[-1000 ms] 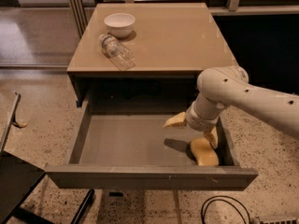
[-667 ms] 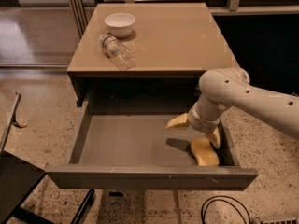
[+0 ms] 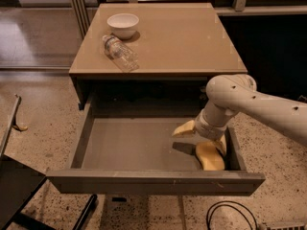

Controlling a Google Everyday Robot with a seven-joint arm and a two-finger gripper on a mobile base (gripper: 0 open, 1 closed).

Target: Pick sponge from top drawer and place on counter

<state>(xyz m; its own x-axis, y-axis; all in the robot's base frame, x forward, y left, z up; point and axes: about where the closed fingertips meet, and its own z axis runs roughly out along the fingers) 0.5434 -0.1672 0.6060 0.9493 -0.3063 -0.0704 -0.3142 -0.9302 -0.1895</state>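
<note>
The top drawer (image 3: 129, 145) is pulled fully open below the counter (image 3: 177, 32). The pale yellow sponge (image 3: 209, 157) lies on the drawer's grey bottom in the front right corner. My gripper (image 3: 200, 140) is down inside the drawer at the right, just above and behind the sponge. Its yellowish-beige fingers are spread open: one finger (image 3: 184, 129) points left and the other (image 3: 221, 144) sits by the sponge's right side. The gripper holds nothing. My white arm (image 3: 254, 104) reaches in from the right.
A white bowl (image 3: 123, 25) sits at the counter's back left, and a clear plastic bottle lies on its side at the front left. A dark object (image 3: 19, 190) stands at the lower left on the speckled floor. A black cable (image 3: 230, 214) lies in front of the drawer.
The gripper has shifted very slightly down and right inside the drawer. The sponge has not moved.
</note>
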